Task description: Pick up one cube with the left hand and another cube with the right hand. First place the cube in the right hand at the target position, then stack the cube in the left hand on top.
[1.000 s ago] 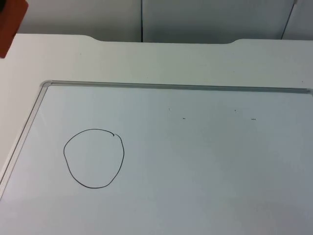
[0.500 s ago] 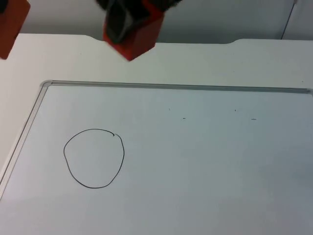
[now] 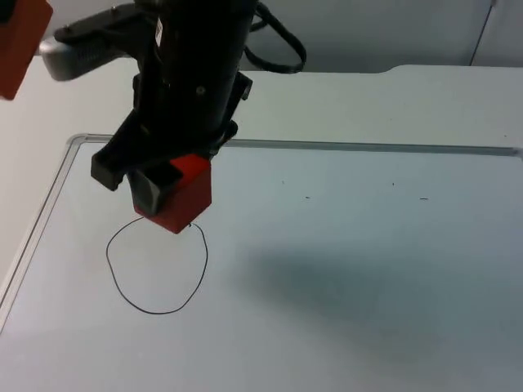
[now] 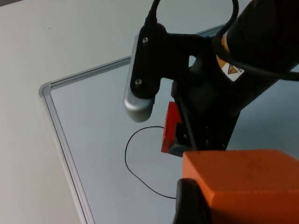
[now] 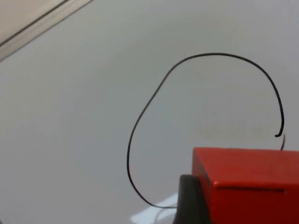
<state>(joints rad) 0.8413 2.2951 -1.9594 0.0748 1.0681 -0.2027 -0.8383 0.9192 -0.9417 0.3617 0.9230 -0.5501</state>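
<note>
Right claw [image 3: 167,200] gripping red cube [image 3: 181,196], hovering over circle's [image 3: 155,265] far edge. Left claw [image 4: 205,205] clutching orange cube [image 4: 243,184] at far left. Cubes looking rigid, light; side faces holding fine.

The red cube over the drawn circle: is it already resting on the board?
No, the red cube hangs in the right gripper above the circle.
</note>
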